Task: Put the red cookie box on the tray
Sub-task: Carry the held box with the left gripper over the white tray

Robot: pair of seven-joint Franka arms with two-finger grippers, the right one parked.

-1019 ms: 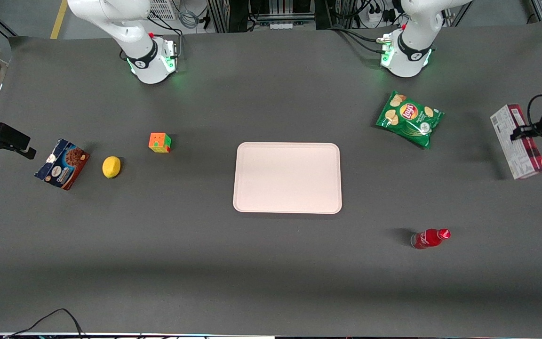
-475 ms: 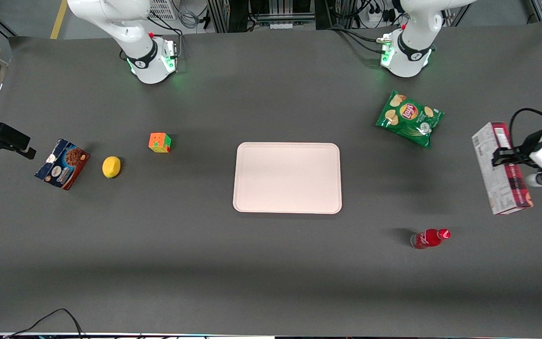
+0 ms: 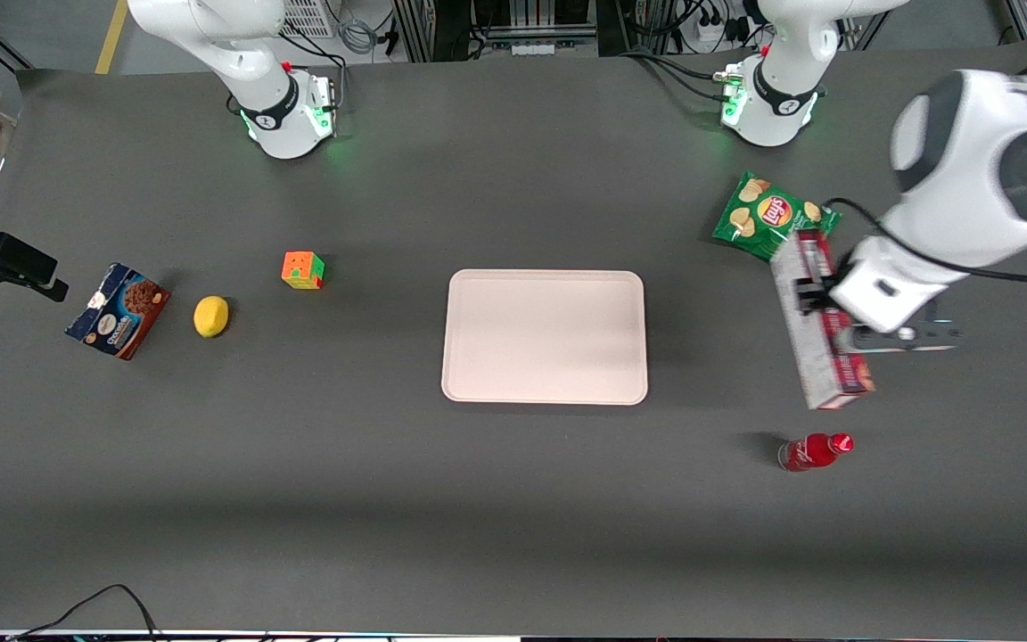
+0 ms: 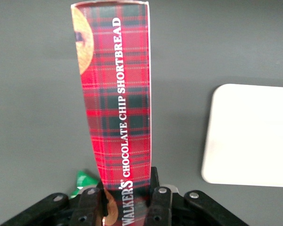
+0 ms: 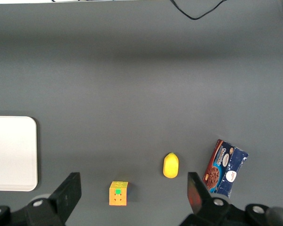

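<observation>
Gripper (image 3: 809, 296) clamped across red cookie box (image 3: 818, 326), carried above table between chips bag (image 3: 773, 222) and red bottle (image 3: 813, 451); tray (image 3: 545, 392) lying sideways toward parked arm's end, box's long axis parallel to tray's near edge

Your station was a robotics laboratory, not a home or a shop. The dark grey table (image 3: 513, 499) carried two white arm bases (image 3: 286, 120) with green status lights, bolted straight to it. Black cables (image 3: 674, 76) ran off to metal framing (image 3: 411, 27), and a yellow line (image 3: 112, 36) marked the floor. Unrelated props lay spaced out on the table: a lemon (image 3: 211, 316), a puzzle cube (image 3: 302, 270) and a chips bag (image 3: 774, 223). Your gripper (image 3: 821, 303) hung above the table beside that bag, clamped on the red cookie box (image 3: 821, 343).
</observation>
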